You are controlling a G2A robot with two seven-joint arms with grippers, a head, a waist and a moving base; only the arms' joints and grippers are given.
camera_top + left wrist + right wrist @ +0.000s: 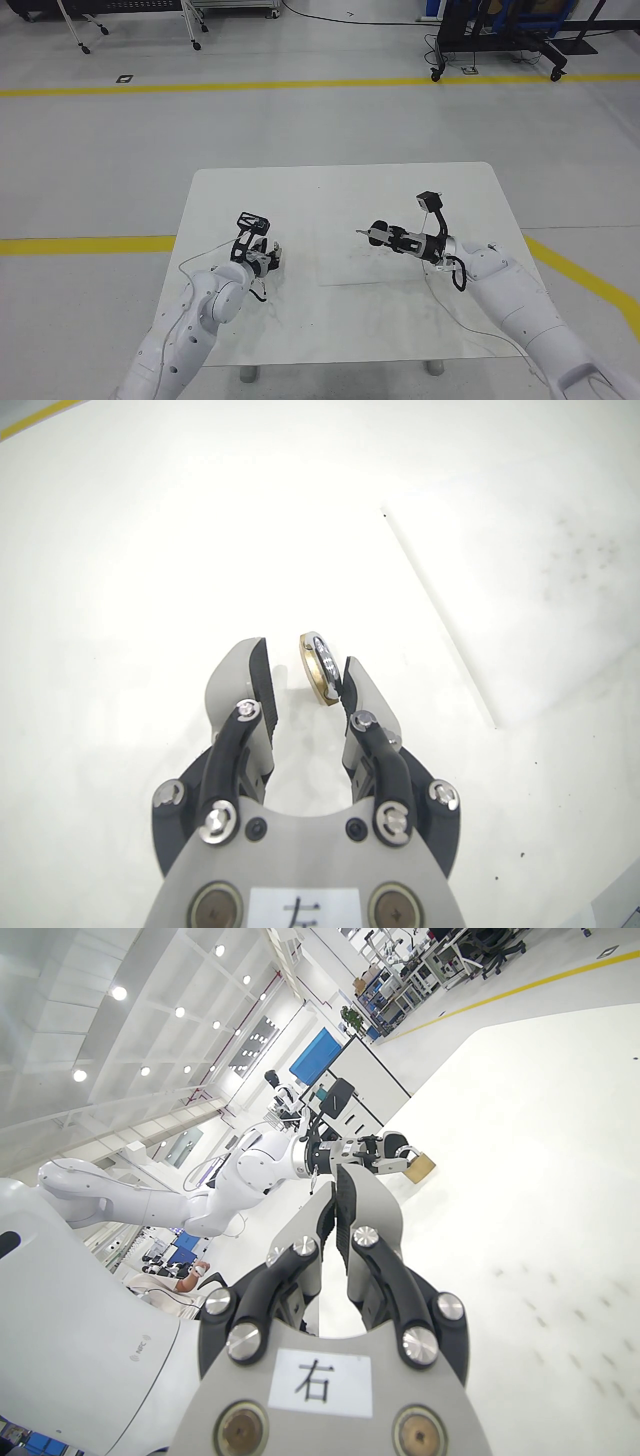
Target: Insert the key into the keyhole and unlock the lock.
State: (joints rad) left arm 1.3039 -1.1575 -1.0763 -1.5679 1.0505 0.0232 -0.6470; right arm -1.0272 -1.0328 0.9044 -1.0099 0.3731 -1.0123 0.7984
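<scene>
- The step in hand, as I judge it, is bringing the two parts together: the key is not yet in the keyhole.
- The left claw [303, 654] sits low over the left half of the counter [330, 195], about midway between the far and near edges. Its jaws stand apart.
- The lock [320, 670] stands between them with its brass body down on the counter. It touches one pad, and a clear gap separates it from the other, so it is bracketed rather than clamped.
- The right claw [342, 1178] hangs near the middle of the counter, well apart from the lock. Its pads are pressed together on the key [359, 233], whose thin tip points toward the left edge.
- Next, I judge, the left claw must close firmly on the lock so that it cannot tip or twist. The key tip must then line up with the keyhole, which I cannot make out.
- The counter is white and smooth, with a faint straight seam [440, 620] and a few dark specks.
- Around it lies a pale floor [100, 150] crossed by yellow lines [300, 85], with wheeled frames [500, 40] beyond the far edge.
</scene>
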